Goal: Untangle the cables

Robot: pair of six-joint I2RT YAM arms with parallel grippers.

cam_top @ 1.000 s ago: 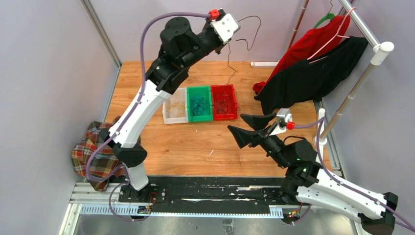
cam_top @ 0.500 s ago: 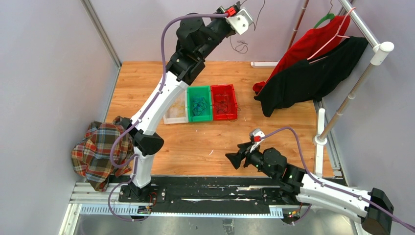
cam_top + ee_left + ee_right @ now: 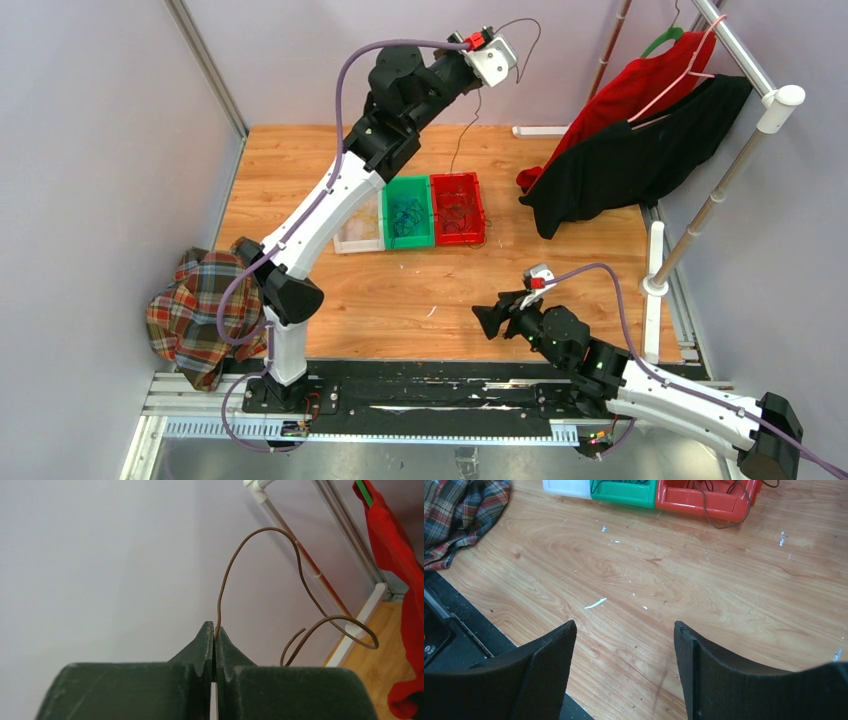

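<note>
My left gripper is raised high over the back of the table. It is shut on one thin dark-brown cable that hangs down toward the bins. In the left wrist view the cable rises from the closed fingertips, loops, and curls back. More cables lie in the green bin and the red bin, and one black strand droops over the red bin's front wall. My right gripper is open and empty, low over bare wood near the front.
A clear white bin stands left of the green one. A plaid cloth lies at the table's left edge. Red and black garments hang on a rack at the right. Small white scraps dot the wood.
My left gripper has stayed high and moved slightly farther back with the cable, which still hangs down toward the bins. My right arm has dropped low and pulled back toward the front edge, jaws still open.
</note>
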